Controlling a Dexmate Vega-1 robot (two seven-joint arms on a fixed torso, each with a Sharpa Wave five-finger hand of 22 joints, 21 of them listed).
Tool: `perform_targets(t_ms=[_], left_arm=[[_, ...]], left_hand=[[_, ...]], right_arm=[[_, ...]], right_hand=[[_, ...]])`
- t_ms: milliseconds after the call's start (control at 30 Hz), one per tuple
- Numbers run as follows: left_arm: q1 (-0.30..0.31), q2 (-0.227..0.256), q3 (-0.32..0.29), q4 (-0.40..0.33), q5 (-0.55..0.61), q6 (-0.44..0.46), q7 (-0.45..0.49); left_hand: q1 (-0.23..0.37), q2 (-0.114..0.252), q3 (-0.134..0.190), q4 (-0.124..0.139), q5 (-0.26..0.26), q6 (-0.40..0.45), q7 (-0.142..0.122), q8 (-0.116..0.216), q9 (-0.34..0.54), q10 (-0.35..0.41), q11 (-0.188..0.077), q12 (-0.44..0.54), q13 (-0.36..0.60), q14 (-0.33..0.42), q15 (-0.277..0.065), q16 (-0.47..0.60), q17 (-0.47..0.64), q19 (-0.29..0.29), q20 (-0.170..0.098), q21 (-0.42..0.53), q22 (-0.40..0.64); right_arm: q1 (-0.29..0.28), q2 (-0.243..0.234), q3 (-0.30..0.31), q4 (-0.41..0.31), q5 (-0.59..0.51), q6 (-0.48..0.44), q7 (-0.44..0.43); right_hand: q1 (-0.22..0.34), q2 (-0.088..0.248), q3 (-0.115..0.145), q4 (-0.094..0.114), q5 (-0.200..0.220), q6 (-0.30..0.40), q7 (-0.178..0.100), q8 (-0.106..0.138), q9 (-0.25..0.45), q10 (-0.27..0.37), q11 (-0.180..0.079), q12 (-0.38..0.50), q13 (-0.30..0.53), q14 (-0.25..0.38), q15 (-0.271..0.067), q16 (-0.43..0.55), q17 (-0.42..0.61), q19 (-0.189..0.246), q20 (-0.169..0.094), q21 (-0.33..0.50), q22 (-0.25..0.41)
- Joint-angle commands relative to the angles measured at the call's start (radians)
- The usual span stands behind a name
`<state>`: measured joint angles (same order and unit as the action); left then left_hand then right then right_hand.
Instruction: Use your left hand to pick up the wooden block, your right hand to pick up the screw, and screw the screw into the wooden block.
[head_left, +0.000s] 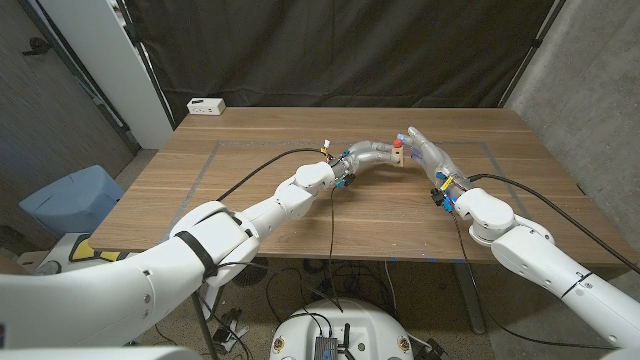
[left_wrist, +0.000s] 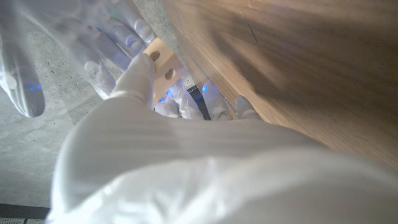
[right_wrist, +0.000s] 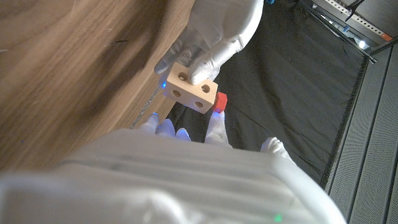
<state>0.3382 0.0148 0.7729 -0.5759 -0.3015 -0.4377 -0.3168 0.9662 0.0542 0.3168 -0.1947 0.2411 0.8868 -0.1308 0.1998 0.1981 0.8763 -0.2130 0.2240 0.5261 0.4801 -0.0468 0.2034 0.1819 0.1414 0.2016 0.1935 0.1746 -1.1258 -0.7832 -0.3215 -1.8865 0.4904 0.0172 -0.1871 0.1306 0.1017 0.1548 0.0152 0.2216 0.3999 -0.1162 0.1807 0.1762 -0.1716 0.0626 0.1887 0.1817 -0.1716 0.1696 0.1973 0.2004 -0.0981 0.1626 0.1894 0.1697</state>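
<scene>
wooden block (right_wrist: 191, 87) clamped in your left hand (right_wrist: 214, 34) fingers, holes facing the red screw (right_wrist: 220, 101) against it, your open right hand (head_left: 425, 150) beside it, above the bench (head_left: 300, 215).

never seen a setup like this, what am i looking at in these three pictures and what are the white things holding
It is a robot with two white arms working over a wooden table. The wide picture comes from a camera on its head. The other two come from cameras on its wrists, so they look turned around. The left hand holds a small wooden block with round holes, lifted above the table. The right hand meets it, with a red screw against the block's side. A white box sits at the table's far corner.
</scene>
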Motion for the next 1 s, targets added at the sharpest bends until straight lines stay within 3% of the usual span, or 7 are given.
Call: perform_targets(t_ms=[33,600,1000], left_arm=[[-0.009,-0.008,0.000,0.020,-0.001,-0.014,-0.010],[-0.017,-0.020,0.001,0.042,-0.002,-0.022,-0.015],[-0.038,-0.047,0.000,0.102,-0.005,-0.039,-0.026]], left_hand=[[-0.026,0.028,0.049,0.043,0.006,0.009,0.001,0.005,0.005,0.008,0.004,0.002,0.001,0.001,-0.026,-0.001,0.002,0.005,0.005,0.002,0.003],[-0.026,0.027,0.050,0.041,0.006,0.010,0.002,0.006,0.005,0.008,0.002,0.002,0.002,0.001,-0.027,-0.002,0.002,0.005,0.006,0.002,0.003],[-0.028,0.028,0.050,0.042,0.006,0.009,0.002,0.005,0.005,0.006,0.004,0.001,0.001,0.001,-0.026,-0.001,0.002,0.005,0.005,0.002,0.003]], right_arm=[[-0.014,-0.007,0.002,-0.015,0.000,-0.004,-0.006],[-0.038,-0.019,0.017,-0.041,0.001,-0.010,-0.019],[-0.058,-0.027,0.027,-0.055,-0.001,-0.009,-0.027]], right_hand=[[-0.009,0.001,0.006,0.000,0.005,0.007,0.002,0.006,0.002,-0.079,0.003,0.004,0.000,-0.168,-0.007,0.007,0.001,0.002,0.002,0.004,0.004],[-0.009,0.001,0.007,0.000,0.006,0.012,0.002,0.008,0.002,-0.080,0.003,0.003,0.000,-0.168,-0.007,0.007,0.001,0.002,0.002,0.004,0.004],[-0.010,0.000,0.008,0.000,0.006,0.013,0.001,0.008,0.002,-0.078,0.002,0.004,0.000,-0.168,-0.007,0.007,0.001,0.002,0.003,0.004,0.004]])
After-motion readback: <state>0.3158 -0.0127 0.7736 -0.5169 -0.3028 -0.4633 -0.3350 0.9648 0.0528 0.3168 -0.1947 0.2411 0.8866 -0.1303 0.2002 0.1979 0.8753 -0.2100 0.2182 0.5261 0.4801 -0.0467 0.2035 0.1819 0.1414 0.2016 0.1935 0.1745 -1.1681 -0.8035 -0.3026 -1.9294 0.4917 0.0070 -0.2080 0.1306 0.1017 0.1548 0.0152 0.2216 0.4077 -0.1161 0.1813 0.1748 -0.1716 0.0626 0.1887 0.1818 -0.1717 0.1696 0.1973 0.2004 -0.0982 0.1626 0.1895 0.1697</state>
